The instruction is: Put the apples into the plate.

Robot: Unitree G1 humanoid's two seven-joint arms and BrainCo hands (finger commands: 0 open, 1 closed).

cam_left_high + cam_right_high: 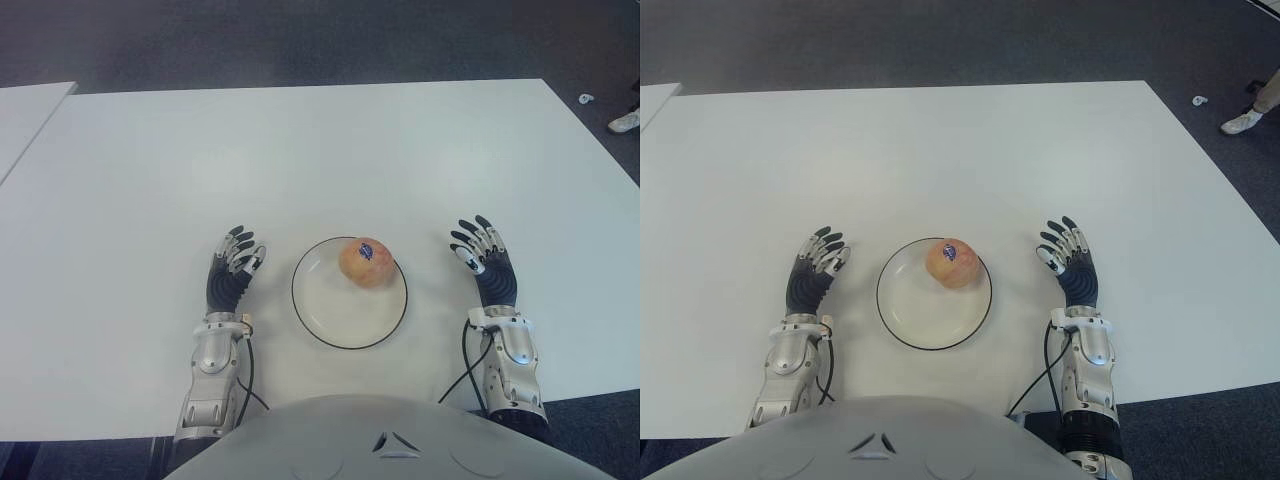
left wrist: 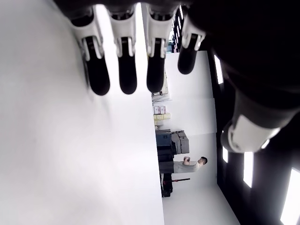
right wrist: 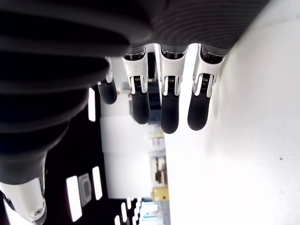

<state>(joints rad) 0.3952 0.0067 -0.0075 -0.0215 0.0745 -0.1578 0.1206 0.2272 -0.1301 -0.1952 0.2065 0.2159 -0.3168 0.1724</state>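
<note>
One apple [image 1: 365,263] is all I can spot, and it's already in the plate [image 1: 330,325], sitting up near the rim at about 1 o'clock instead of dead centre. Left hand [image 1: 233,272] is just off the plate at 9 o'clock, right hand [image 1: 485,262] at 3 o'clock, both with fingers loosely spread and holding nothing. My guess is they're flanking the plate so they're clear of it, since the white tabletop [image 1: 300,150] has no other apple left to grab.
</note>
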